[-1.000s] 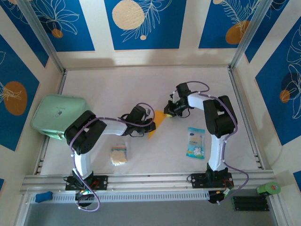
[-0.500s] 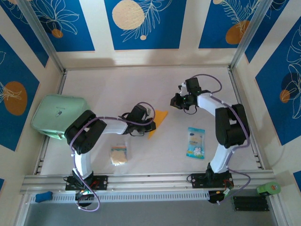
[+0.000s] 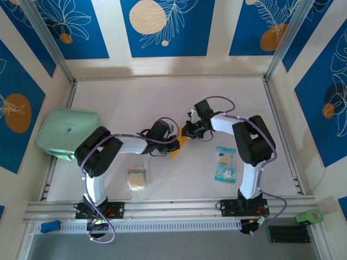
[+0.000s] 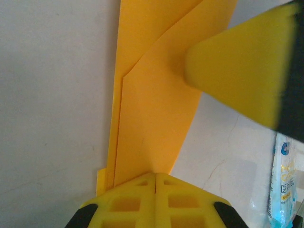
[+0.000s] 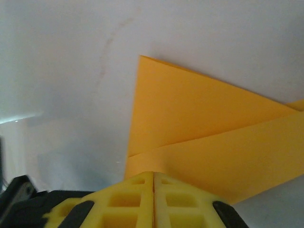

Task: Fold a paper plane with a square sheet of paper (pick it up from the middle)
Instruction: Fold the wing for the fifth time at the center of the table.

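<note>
The square sheet of paper (image 3: 177, 149) lies folded flat on the white table, an orange-yellow pointed shape with overlapping flaps (image 4: 152, 95). My left gripper (image 3: 174, 143) is shut, and its closed tips (image 4: 155, 175) rest on the paper's narrow end. From the other side my right gripper (image 3: 186, 131) is also shut, tips (image 5: 153, 175) set down on a folded flap (image 5: 204, 123) near its edge. One of the right gripper's yellow fingers (image 4: 237, 61) sits over the paper in the left wrist view. Both arms hide the middle of the paper in the top view.
A light-blue and white packet (image 3: 226, 163) lies right of the paper, its edge (image 4: 285, 180) in the left wrist view. A small beige spongy square (image 3: 137, 177) sits near the left arm. A pale green case (image 3: 68, 132) stands at the left wall.
The right gripper swung away to the right and back, then returned and now sits on the paper further left than before. The left arm and the paper stayed in place.
</note>
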You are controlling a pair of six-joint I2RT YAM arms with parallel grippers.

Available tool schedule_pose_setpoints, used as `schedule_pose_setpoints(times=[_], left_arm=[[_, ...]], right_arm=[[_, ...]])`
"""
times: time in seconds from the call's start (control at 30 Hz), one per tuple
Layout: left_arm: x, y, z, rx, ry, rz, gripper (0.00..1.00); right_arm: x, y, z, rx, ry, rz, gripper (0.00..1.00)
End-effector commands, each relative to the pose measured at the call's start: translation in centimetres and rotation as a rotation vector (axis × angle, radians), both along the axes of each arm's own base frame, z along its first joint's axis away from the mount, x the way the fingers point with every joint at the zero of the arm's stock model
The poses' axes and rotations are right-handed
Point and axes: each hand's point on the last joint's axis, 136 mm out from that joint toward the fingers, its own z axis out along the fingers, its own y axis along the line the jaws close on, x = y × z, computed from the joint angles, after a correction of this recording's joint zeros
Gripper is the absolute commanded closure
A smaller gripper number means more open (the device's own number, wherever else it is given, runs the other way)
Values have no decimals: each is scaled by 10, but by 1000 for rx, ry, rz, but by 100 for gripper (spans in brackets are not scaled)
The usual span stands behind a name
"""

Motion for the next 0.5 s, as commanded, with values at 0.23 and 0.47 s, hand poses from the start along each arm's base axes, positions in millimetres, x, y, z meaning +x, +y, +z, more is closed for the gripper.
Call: schedule_pose_setpoints(times=[0.23, 0.47], left_arm=[[-14, 3, 0, 23, 58, -55, 100], [6, -19, 24, -38, -26, -98, 97]], right_arm=[[-14, -13, -38, -91, 120, -17, 94], [-16, -14, -43, -101, 139, -25, 94]])
